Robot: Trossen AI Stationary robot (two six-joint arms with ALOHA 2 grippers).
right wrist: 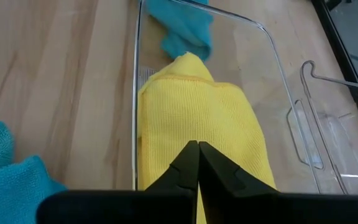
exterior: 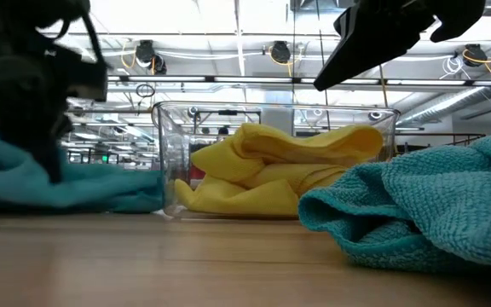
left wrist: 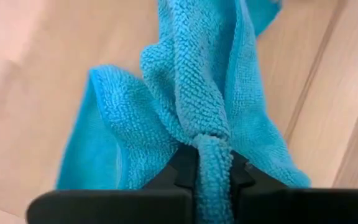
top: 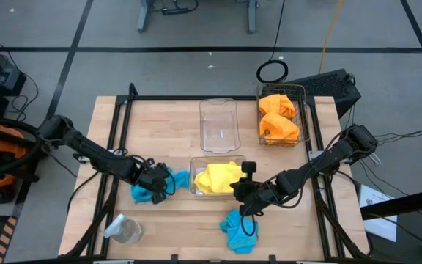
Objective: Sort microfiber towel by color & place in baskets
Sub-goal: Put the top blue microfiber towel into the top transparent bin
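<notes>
While the left gripper (left wrist: 213, 177) pinches a blue towel (left wrist: 185, 106), the right gripper's (right wrist: 197, 163) jaws sit pressed together.

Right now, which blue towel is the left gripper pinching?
The blue towel left of the yellow bin, pinched in the left gripper; the other lies loose.

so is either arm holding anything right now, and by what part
The left gripper is shut on a bunched fold of a turquoise towel that lies on the table. The right gripper is shut and empty, over the yellow towels in the clear bin.
</notes>
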